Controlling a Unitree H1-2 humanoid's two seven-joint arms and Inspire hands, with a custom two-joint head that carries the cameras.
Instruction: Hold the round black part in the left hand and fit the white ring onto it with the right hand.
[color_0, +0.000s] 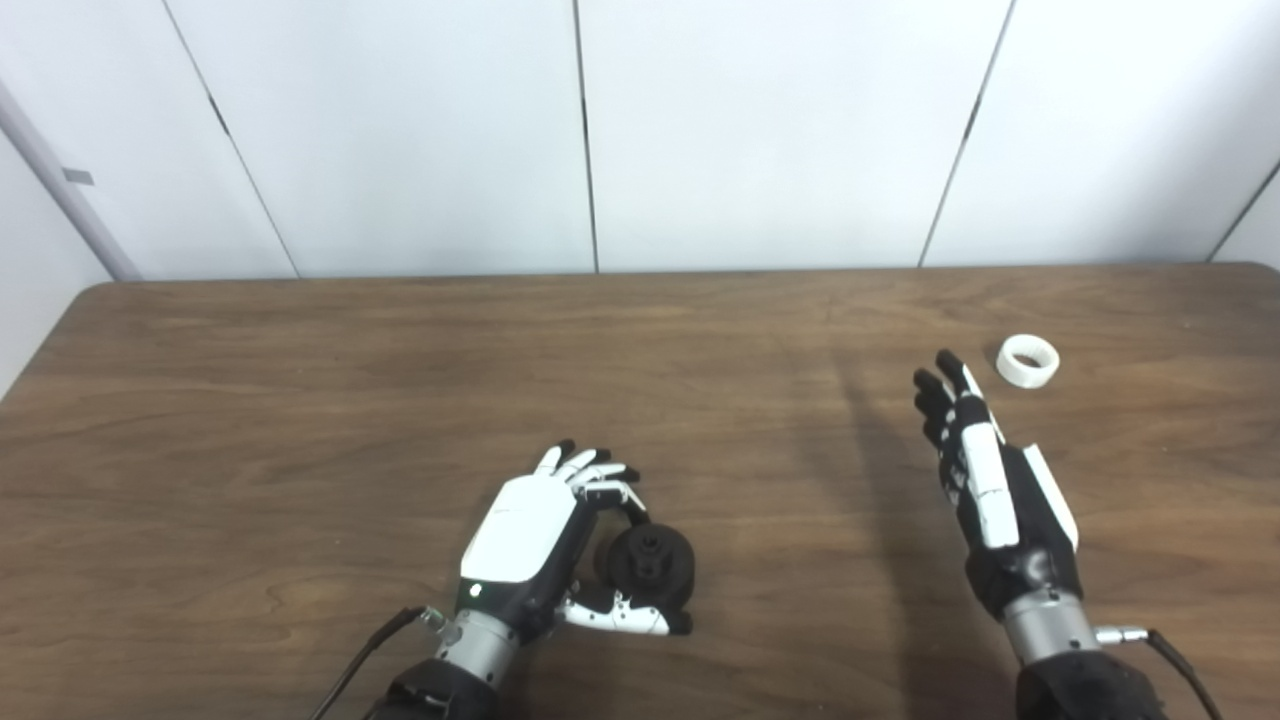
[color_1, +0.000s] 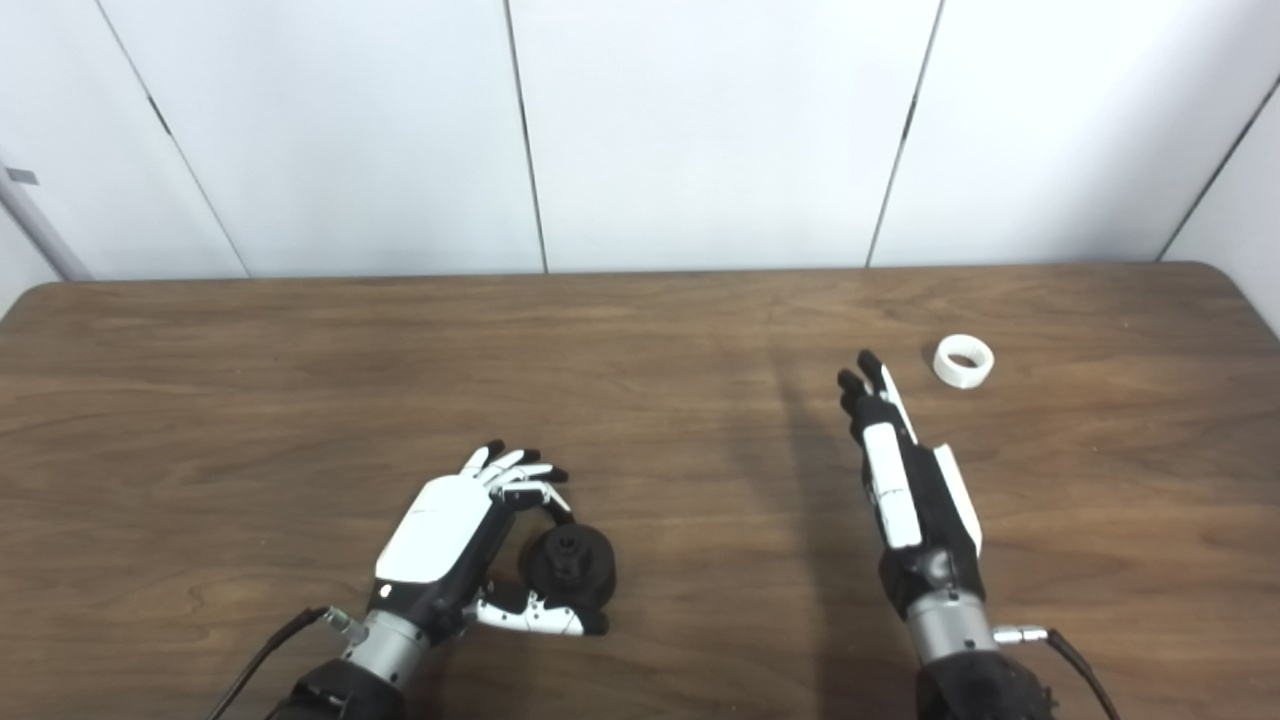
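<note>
Our left robot hand (color_0: 540, 540) is sitting nearest us on the tabletop (color_0: 300, 400), curling its fingers and thumb around the round black part (color_0: 650, 565) without clearly lifting it. We are holding our right robot hand (color_0: 985, 490) farther out, edge-up, fingers straight and close together, gripping nothing. Just beyond its fingertips, the white ring (color_0: 1028, 361) is lying apart on the wood.

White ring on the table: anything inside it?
The short white plastic ring lies apart from the right hand on the brown wooden table. Its hole looks empty, showing a white inner wall; the bottom is too small to tell.
</note>
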